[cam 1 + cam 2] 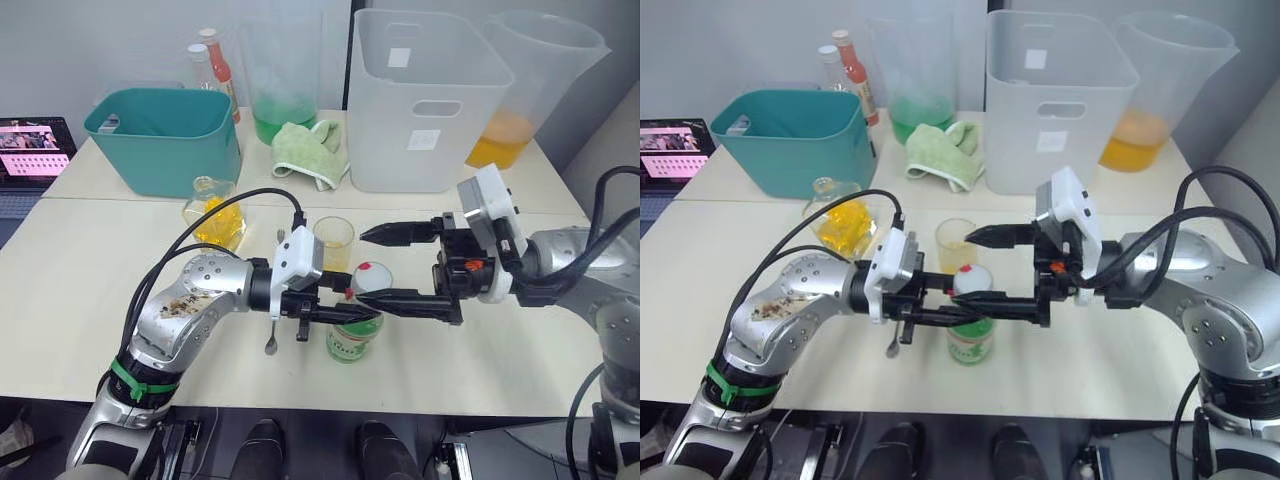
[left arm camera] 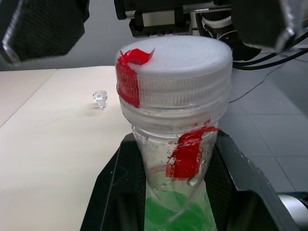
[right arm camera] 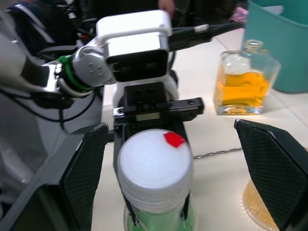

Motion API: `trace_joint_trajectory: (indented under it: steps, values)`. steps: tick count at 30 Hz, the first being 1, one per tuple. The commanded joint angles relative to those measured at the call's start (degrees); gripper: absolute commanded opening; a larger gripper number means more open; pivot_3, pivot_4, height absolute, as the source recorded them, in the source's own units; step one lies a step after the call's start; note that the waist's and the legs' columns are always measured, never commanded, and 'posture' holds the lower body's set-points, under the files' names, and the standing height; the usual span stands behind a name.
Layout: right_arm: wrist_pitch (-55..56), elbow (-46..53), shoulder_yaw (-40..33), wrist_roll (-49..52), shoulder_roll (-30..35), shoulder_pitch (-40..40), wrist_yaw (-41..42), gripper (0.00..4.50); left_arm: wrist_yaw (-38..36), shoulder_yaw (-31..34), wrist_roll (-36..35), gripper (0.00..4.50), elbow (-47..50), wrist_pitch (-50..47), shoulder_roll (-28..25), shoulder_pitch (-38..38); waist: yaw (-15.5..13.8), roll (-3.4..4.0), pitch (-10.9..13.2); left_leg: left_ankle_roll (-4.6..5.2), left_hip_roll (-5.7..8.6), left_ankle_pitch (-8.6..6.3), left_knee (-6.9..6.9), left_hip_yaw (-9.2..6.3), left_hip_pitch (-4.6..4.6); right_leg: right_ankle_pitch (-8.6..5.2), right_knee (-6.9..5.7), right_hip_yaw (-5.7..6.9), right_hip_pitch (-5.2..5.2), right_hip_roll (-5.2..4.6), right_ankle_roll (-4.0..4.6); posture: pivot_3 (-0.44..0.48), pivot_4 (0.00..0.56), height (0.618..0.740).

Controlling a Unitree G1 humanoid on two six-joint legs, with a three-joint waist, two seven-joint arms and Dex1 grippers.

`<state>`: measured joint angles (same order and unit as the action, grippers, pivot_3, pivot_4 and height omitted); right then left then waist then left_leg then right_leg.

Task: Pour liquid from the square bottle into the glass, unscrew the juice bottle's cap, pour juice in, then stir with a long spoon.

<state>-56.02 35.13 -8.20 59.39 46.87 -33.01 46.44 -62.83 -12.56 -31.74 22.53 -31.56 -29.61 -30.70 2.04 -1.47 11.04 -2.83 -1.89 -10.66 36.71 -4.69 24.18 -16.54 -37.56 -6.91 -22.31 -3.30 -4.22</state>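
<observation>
Juice bottle [image 1: 350, 343]: upright on the tabletop [image 1: 90, 330] near the front edge, between the two claws; green label low on the body, red band at the neck.
Cap [image 1: 372, 276]: white with a red mark, seated on the juice bottle's neck.
Left claw [image 1: 345, 316]: reaches in from the robot's left, fingers closed on the juice bottle's neck just under the cap; the left wrist view shows the black finger [image 2: 108, 192] against the bottle.
Right claw [image 1: 385, 265]: comes in from the robot's right, fingers spread wide, one above and behind the cap, the other low beside the neck; in the right wrist view both pads [image 3: 86, 175] stand clear of the cap.
Glass [image 1: 334, 243]: upright just behind the juice bottle, yellow liquid in its lower part.
Square bottle [image 1: 213, 212]: upright, left of the glass, in front of the teal bin [image 1: 165, 135]; neck open.
Stopper [image 2: 100, 97]: lies apart on the tabletop, seen in the left wrist view.
Long spoon [image 1: 273, 332]: flat on the tabletop, partly under the left claw.
</observation>
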Motion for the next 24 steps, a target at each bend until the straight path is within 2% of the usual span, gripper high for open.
trace_joint_trajectory:
  steps: [1,6,9,15,18,21,24]
  values:
    - [-1.1,2.4,-2.5,3.5,0.6,0.4,-3.9,4.45,-1.0,-1.2,-0.6,1.24,0.1,0.7,0.8,-0.7,0.0,0.0,0.0,0.0,0.0,0.0,0.0,0.0,0.0,0.0,0.0,0.0,0.0,0.0,0.0,0.0,0.15,0.74]
    - [-1.9,2.1,-0.9,5.5,0.2,0.1,-7.1,3.0,-1.5,-1.4,-0.1,1.24,-0.7,1.1,1.3,-1.1,0.0,0.0,0.0,0.0,0.0,0.0,0.0,0.0,0.0,0.0,0.0,0.0,0.0,0.0,0.0,0.0,0.15,0.74]
    - [-1.6,1.8,0.1,5.3,0.7,0.1,-6.8,1.92,-1.5,-1.5,0.2,1.24,-0.8,1.3,1.3,-1.0,0.0,0.0,0.0,0.0,-0.01,0.0,0.0,0.0,0.0,0.0,0.02,0.0,0.02,0.0,0.0,0.0,0.15,0.74]
    - [0.4,-0.9,3.9,2.7,1.1,-2.1,-1.6,0.02,-0.9,-1.1,0.9,1.24,-0.1,1.6,0.8,-0.5,0.1,0.0,0.0,0.0,-0.01,0.0,0.0,0.0,-0.04,0.0,0.03,0.0,0.05,0.01,0.0,0.0,0.15,0.74]
    - [1.1,-2.8,3.9,3.6,0.7,-4.0,0.7,0.02,-0.6,-0.9,1.0,1.24,0.1,1.6,0.6,-0.3,0.0,0.0,0.0,0.0,-0.02,0.0,0.0,0.0,-0.05,0.0,0.03,0.01,0.05,0.01,-0.01,0.0,0.15,0.74]
    - [0.4,-4.9,2.5,6.8,0.0,-5.7,0.9,0.88,-0.3,-0.6,1.2,1.24,0.2,1.6,0.6,-0.2,0.1,0.0,0.0,0.0,-0.01,0.0,0.0,0.01,-0.03,0.0,0.03,0.0,0.04,0.01,-0.01,0.0,0.15,0.74]
    - [0.0,-4.6,2.4,7.3,1.1,-5.7,1.7,1.97,-0.1,-0.4,1.0,1.24,0.9,1.4,0.3,0.3,0.0,0.0,0.0,0.0,-0.02,0.0,0.0,0.0,-0.02,0.0,0.02,0.01,0.03,0.01,0.0,0.0,0.15,0.74]
